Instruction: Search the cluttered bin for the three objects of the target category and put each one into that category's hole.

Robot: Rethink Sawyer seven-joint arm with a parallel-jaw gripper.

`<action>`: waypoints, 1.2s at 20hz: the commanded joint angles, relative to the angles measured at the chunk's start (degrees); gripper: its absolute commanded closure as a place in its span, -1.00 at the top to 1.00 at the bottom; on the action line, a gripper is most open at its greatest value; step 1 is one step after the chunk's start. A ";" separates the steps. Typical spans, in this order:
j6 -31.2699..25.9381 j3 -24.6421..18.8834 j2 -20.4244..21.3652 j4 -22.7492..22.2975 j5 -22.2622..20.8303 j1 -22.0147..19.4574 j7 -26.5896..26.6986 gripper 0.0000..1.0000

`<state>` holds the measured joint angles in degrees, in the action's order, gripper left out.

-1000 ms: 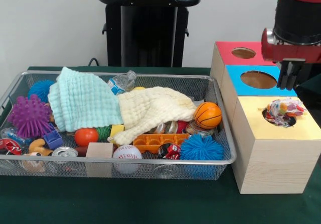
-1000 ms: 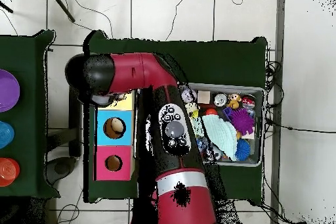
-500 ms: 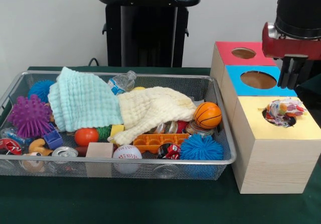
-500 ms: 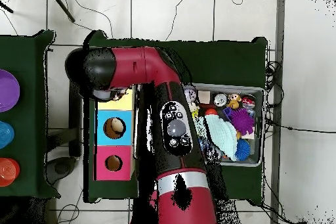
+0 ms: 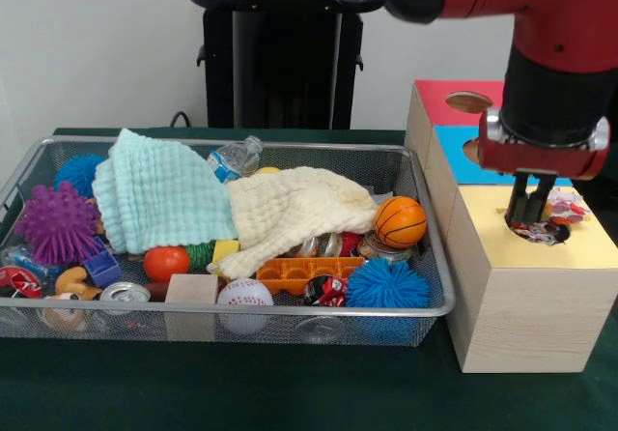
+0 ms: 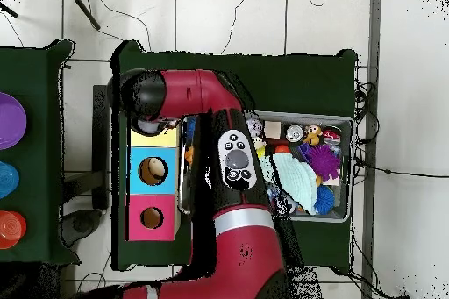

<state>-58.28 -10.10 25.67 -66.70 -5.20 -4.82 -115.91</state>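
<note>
My gripper point(image 5: 527, 218) hangs over the yellow-topped wooden box point(image 5: 502, 257), with its tips down at the left edge of that box's hole. The narrow fingers stand close together, shut, with nothing held. A crumpled multicoloured bundle point(image 5: 560, 209) sits in the hole, bulging above the rim just right of the tips. Behind it stand the blue-topped box point(image 5: 454, 156) and the red-topped box point(image 5: 435, 98), each with an open round hole. In the overhead view the red arm's elbow covers the top end of the yellow box point(image 6: 153, 140) and hides the gripper.
The wire bin point(image 5: 241, 310) left of the boxes holds a mint cloth point(image 5: 159, 199), a cream cloth point(image 5: 290, 209), a basketball point(image 5: 400, 221), a blue fuzzy ball point(image 5: 387, 284), a baseball point(image 5: 244, 293), a purple spiky ball point(image 5: 56, 223), cans and blocks. The arm sweeps across the top right.
The gripper has shifted slightly and lowered towards the yellow box's hole. The bundle still sits about as high in the hole. The bin's contents have not moved.
</note>
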 commanded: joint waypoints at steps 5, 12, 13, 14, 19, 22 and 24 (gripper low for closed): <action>5.61 0.96 -8.65 1.51 -2.21 1.63 -6.66 -1.00; 1.99 -0.22 -5.27 -0.77 1.67 2.18 -8.06 -1.00; 1.04 -0.29 -4.53 -0.94 2.24 2.29 -8.29 -1.00; 0.32 -0.38 -4.08 -0.92 2.70 2.30 -8.38 -1.00; -2.49 -0.95 -2.16 -1.24 4.63 2.02 -7.51 -1.00; -2.50 -0.72 -1.66 -1.88 5.43 2.56 -7.69 -1.00; -2.19 -0.37 -2.88 -0.76 5.22 2.84 -7.51 -1.00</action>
<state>-58.01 -9.21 23.56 -63.99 -1.41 -2.12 -115.91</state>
